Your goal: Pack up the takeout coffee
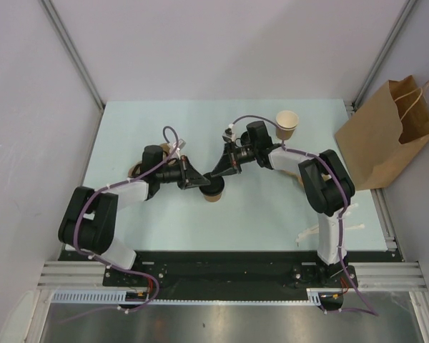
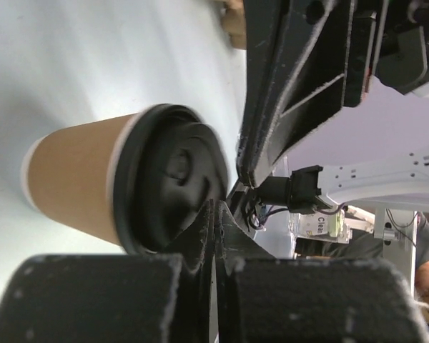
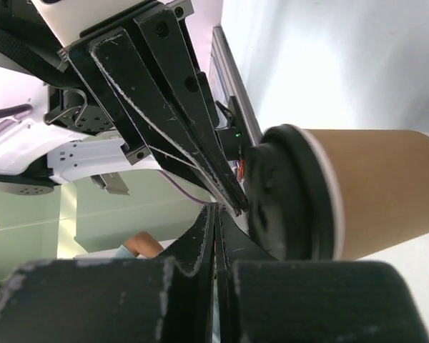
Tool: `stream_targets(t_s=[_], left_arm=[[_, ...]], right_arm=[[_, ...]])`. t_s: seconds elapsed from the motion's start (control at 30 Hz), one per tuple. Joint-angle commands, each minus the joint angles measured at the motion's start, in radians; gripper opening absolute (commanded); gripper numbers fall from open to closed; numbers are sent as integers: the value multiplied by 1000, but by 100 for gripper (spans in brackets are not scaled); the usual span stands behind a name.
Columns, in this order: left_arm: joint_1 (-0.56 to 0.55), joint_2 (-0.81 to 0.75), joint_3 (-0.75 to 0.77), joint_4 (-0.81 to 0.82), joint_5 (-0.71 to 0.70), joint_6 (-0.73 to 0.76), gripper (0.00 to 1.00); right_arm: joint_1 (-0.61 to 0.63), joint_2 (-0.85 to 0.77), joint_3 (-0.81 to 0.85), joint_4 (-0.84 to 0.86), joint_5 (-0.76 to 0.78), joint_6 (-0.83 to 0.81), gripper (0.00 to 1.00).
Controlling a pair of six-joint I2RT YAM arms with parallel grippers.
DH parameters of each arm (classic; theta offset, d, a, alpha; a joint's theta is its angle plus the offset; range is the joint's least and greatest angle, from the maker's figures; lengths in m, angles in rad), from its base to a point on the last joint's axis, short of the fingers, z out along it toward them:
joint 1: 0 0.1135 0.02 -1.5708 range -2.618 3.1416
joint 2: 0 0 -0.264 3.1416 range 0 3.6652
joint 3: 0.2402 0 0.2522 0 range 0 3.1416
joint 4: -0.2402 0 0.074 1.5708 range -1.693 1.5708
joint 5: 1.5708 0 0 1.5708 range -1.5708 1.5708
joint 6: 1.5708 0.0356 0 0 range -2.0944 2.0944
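An open tan kraft cup (image 1: 287, 123) with a pale inside stands upright at the back right, apart from both grippers. The takeout coffee, a second kraft cup (image 1: 213, 195) wearing a black lid (image 2: 173, 179), stands mid-table. Both grippers meet over it. My left gripper (image 1: 204, 184) is shut with nothing between its fingers, its tips (image 2: 219, 209) right at the lid's edge. My right gripper (image 1: 219, 176) is also shut and holds nothing, its tips (image 3: 216, 211) beside the same lid (image 3: 275, 194). The lidded cup's brown wall (image 3: 382, 193) shows in both wrist views.
A brown paper bag (image 1: 386, 132) with cord handles stands open off the table's right edge. A brown moulded piece (image 1: 134, 170) peeks out behind the left arm, mostly hidden. Grey walls close in the back and sides.
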Motion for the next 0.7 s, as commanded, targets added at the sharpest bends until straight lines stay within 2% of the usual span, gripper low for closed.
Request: stream_targets(t_s=[0.0, 0.23, 0.67], left_arm=[[-7, 56, 23, -6, -22, 34, 0], [-7, 124, 44, -72, -65, 63, 0], [-16, 150, 72, -245, -213, 178, 0]], right_arm=[[-5, 48, -4, -15, 1, -34, 0], [-26, 126, -4, -115, 46, -131, 0], [-35, 198, -4, -308, 161, -308, 0]])
